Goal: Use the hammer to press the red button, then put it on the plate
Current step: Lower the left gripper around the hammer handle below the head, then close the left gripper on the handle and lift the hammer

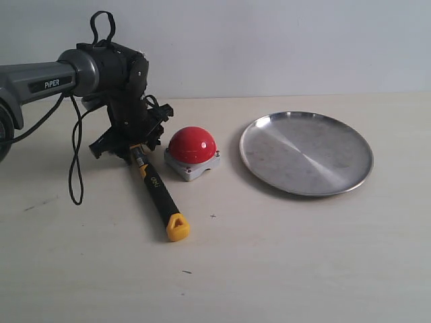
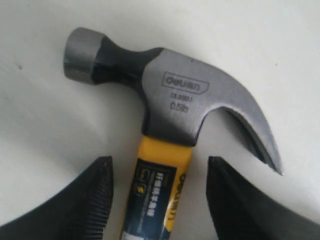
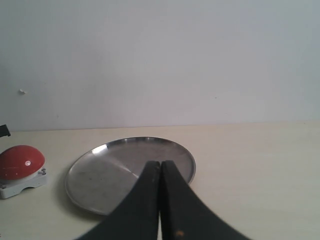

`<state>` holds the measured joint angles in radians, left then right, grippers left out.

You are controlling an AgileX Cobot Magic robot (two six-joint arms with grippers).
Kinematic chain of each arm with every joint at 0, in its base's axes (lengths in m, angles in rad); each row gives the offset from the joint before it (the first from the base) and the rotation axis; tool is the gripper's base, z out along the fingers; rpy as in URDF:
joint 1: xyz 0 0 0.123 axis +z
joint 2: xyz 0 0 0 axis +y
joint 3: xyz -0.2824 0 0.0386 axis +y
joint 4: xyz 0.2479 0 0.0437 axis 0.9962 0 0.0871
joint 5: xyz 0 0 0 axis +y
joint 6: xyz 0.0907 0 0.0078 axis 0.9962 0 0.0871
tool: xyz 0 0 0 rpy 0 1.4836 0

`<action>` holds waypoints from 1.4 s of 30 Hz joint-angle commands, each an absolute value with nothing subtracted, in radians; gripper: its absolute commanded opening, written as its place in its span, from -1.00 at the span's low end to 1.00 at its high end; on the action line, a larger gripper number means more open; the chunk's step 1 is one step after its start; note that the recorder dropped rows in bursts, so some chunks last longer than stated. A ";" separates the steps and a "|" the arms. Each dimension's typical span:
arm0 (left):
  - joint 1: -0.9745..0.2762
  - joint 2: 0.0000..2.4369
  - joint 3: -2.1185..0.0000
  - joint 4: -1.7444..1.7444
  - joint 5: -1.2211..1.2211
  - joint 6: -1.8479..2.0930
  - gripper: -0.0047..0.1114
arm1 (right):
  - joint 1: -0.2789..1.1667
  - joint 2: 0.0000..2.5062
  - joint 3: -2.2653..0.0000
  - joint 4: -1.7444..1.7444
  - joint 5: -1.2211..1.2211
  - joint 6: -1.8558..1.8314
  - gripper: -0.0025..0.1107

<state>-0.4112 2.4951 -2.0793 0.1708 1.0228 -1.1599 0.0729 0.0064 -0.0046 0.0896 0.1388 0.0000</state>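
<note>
The hammer [image 1: 160, 196] lies flat on the table, its yellow end cap toward the front and its head hidden under my left gripper [image 1: 133, 149]. In the left wrist view the dark metal head and yellow neck band of the hammer [image 2: 170, 107] show clearly. My left gripper [image 2: 159, 172] is open, its jaws standing on either side of the neck with a gap on both sides. The red button [image 1: 192, 152] sits just right of the hammer. The silver plate [image 1: 306, 153] lies further right. My right gripper [image 3: 160, 165] is shut on nothing, looking at the plate [image 3: 125, 170] and the red button [image 3: 20, 167].
A black cable [image 1: 74, 161] hangs from the left arm and loops down to the table. A pale wall stands behind the table's far edge. The right arm is out of the exterior view.
</note>
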 commanded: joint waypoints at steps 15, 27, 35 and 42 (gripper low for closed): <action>-0.406 2.522 -2.082 0.172 1.050 -1.076 -0.92 | 0.066 0.000 0.000 0.088 0.133 0.000 -0.96; -0.426 2.463 -2.082 0.188 1.195 -1.002 -0.92 | 0.066 0.000 0.000 0.088 0.133 0.000 -0.96; -0.473 2.452 -2.044 0.248 1.199 -1.033 -0.92 | 0.066 0.000 0.000 0.088 0.133 0.000 -0.96; -0.475 2.396 -1.950 0.267 1.171 -1.098 -0.92 | 0.066 0.000 0.000 0.088 0.133 0.000 -0.96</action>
<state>-0.4742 2.4366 -1.9841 0.2341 1.1749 -1.0666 0.0729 0.0064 -0.0046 0.0896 0.1388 0.0000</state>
